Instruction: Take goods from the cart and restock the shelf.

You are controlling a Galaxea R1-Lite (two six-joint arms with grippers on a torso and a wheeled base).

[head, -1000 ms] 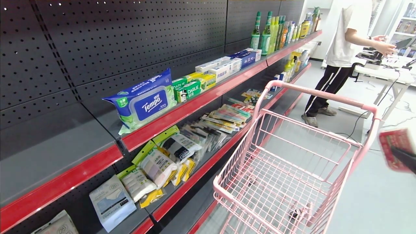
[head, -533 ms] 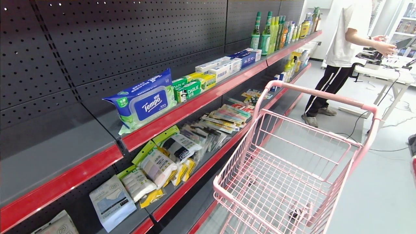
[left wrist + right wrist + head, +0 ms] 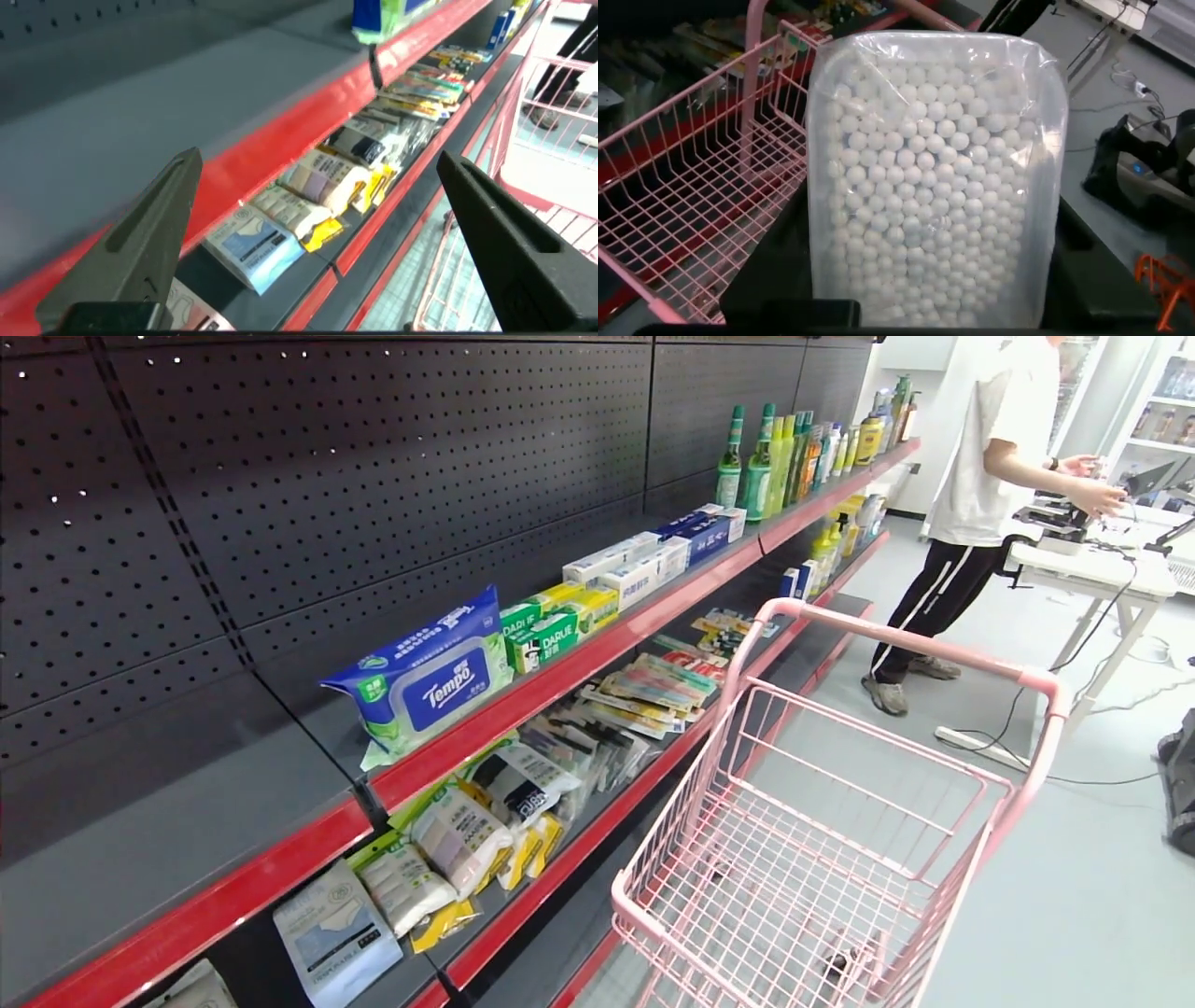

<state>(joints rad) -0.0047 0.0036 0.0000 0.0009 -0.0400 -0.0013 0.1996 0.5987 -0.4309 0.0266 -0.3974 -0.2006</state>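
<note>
Down at 5 o'clock from the shelf (image 3: 560,677) sits the cart (image 3: 896,639). The right gripper (image 3: 929,271) is clamped on a bag of white beads (image 3: 934,159), long side pointing straight out. The left gripper (image 3: 318,159) is spread wide, empty.

A large white word is printed on the dark blue panel of the wipes pack (image 3: 420,677) lying on the upper shelf (image 3: 597,651). White capitals are borne by the green boxes (image 3: 546,637) just beside it. Other print is too small to be made out.
</note>
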